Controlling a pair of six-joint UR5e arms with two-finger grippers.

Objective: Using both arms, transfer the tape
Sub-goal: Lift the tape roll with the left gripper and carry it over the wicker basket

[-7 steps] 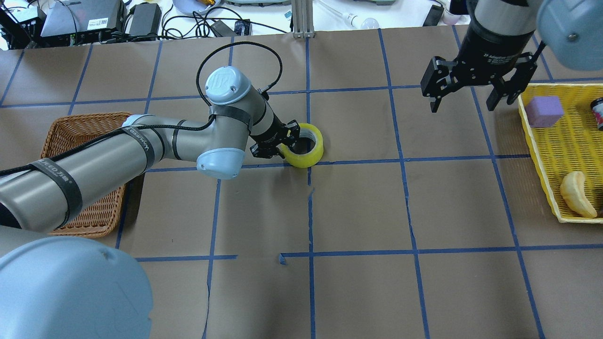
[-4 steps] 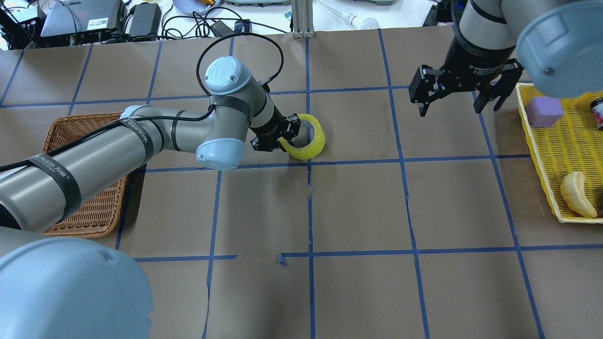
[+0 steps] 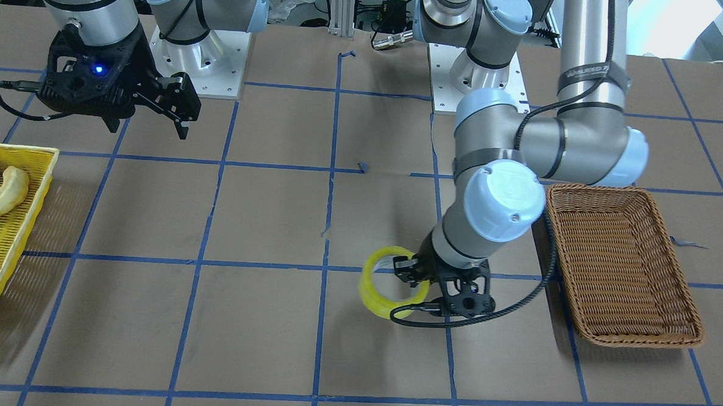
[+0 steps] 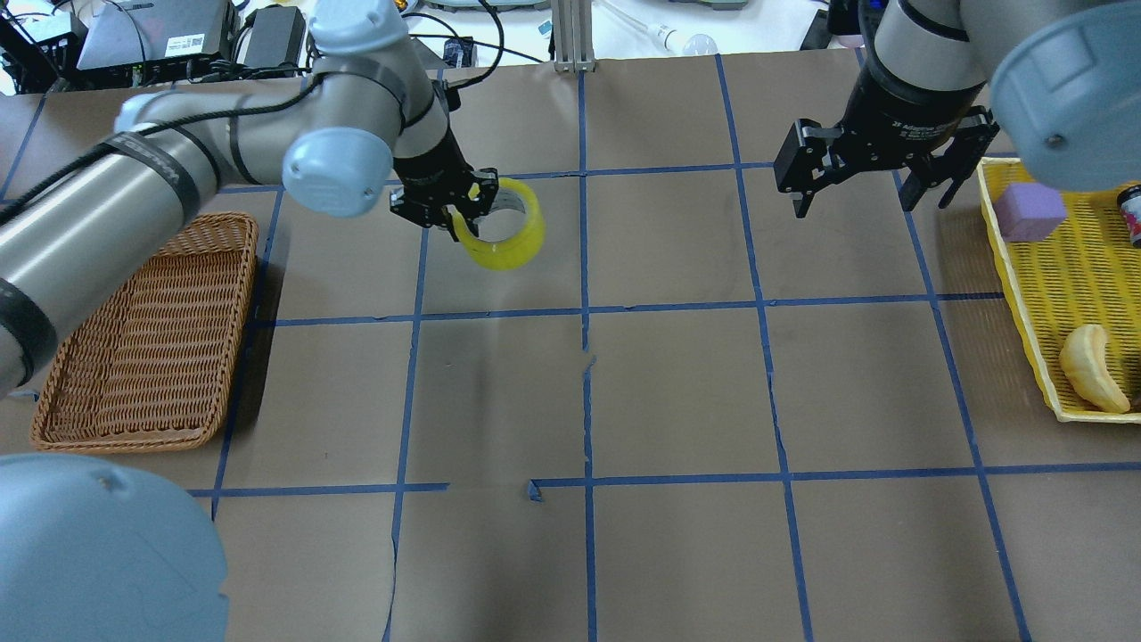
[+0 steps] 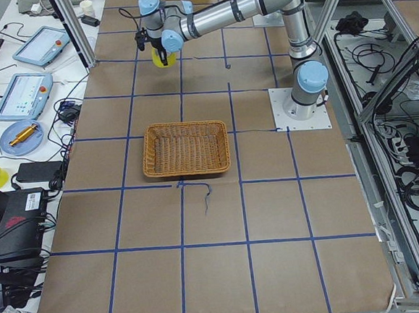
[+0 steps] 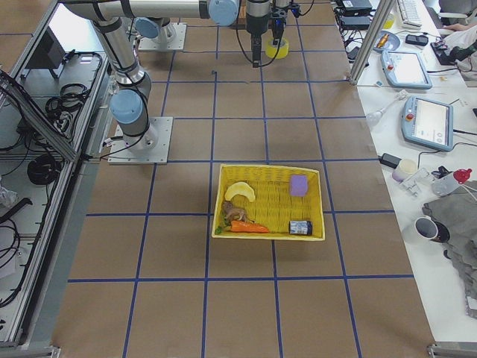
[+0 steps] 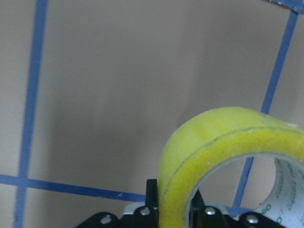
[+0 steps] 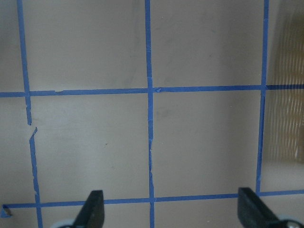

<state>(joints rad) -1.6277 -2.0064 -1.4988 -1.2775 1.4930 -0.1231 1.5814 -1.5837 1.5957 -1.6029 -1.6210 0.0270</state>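
The yellow tape point(image 4: 510, 234) is a thick ring with a whitish core. My left gripper point(image 4: 456, 223) is shut on its rim and holds it tilted above the table, near the far side, left of the centre line. The left wrist view shows the roll point(image 7: 213, 156) clamped between the two fingers. It also shows in the front view point(image 3: 377, 283) and small in the side views point(image 5: 160, 57) point(image 6: 277, 47). My right gripper point(image 4: 851, 203) is open and empty, hanging over the table's far right; its fingertips point(image 8: 92, 209) frame bare table.
A brown wicker basket point(image 4: 143, 357) stands at the left, below my left arm. A yellow mesh tray point(image 4: 1012, 267) at the right edge holds a pale banana-shaped item point(image 4: 1092, 367) and a purple block point(image 4: 1030, 211). Cables and devices lie beyond the far edge.
My left gripper has lifted the tape and carried it left and toward the far side, the arm swinging off the basket. The right gripper has stayed open, shifting only slightly.
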